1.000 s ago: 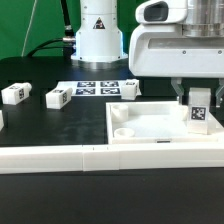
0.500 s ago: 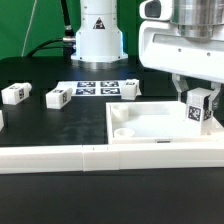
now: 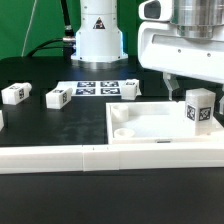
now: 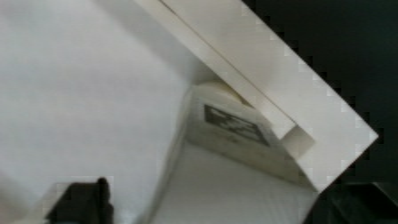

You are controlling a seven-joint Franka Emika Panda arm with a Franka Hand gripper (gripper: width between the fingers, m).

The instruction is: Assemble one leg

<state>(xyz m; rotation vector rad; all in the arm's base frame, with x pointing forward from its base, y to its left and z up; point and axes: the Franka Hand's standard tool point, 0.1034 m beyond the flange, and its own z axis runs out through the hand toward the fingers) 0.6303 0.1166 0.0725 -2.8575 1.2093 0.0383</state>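
A leg point(image 3: 200, 108), a small white post with a black-and-white tag, stands upright in the right corner of the large white panel point(image 3: 140, 125) with round sockets. My gripper point(image 3: 193, 86) hangs just above the leg, open and empty. In the wrist view the leg point(image 4: 246, 130) sits against the panel point(image 4: 89, 100), between my gripper's open fingers. Two dark fingertips show at the frame's edge. Two more legs point(image 3: 14, 93) point(image 3: 58, 97) lie on the black table at the exterior view's left.
The marker board point(image 3: 105, 88) lies behind the panel. The arm's white base point(image 3: 98, 35) stands at the back. A white rail point(image 3: 100, 158) runs along the front. Another white part point(image 3: 2, 118) shows at the left edge.
The gripper turned the leg while holding it, then let go. The leg now stands free on the panel.
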